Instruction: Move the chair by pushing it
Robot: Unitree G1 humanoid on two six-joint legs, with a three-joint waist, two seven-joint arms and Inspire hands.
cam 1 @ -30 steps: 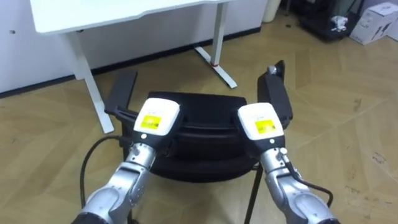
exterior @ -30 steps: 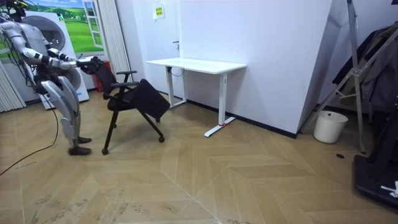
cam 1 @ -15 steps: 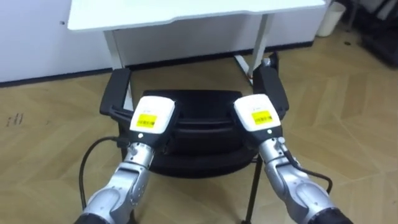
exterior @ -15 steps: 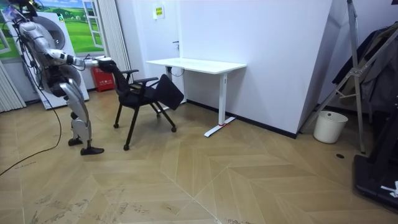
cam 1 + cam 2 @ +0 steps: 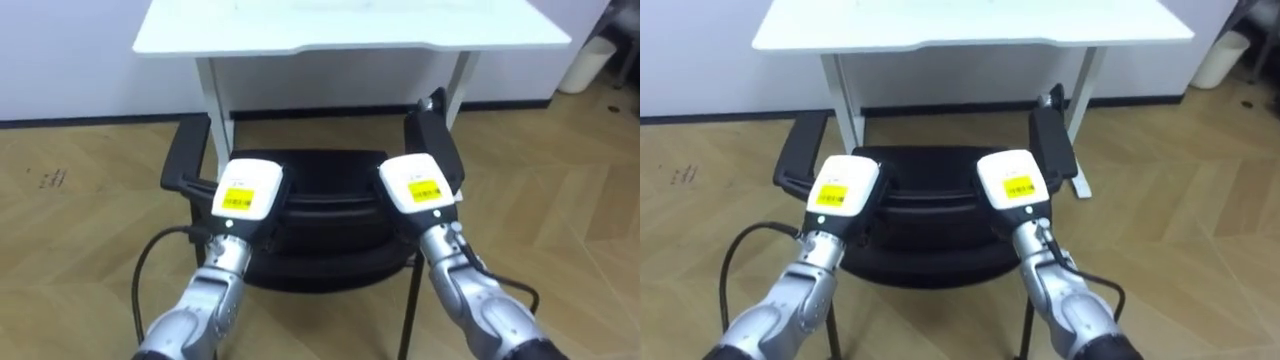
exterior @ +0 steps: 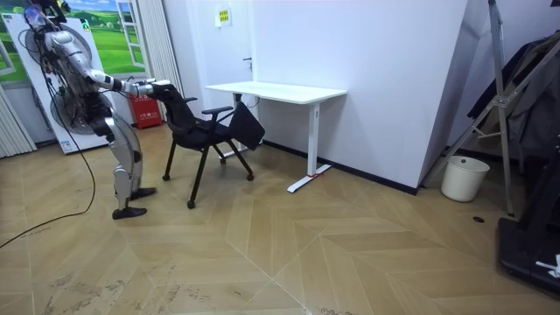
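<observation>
Chair [image 5: 325, 172], black and with armrests, is seen on the wooden floor [image 5: 90, 220] just in front of the white desk [image 5: 350, 25], seat toward the desk and backrest toward the robot. The left hand [image 5: 245, 190] and right hand [image 5: 422, 185] are laid side by side on the backrest's top edge; whether either is gripping cannot be told. In the room view, the robot stands behind the chair with arms outstretched.

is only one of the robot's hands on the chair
No, the left hand and the right hand both rest against the top of the backrest of the chair, side by side.
</observation>
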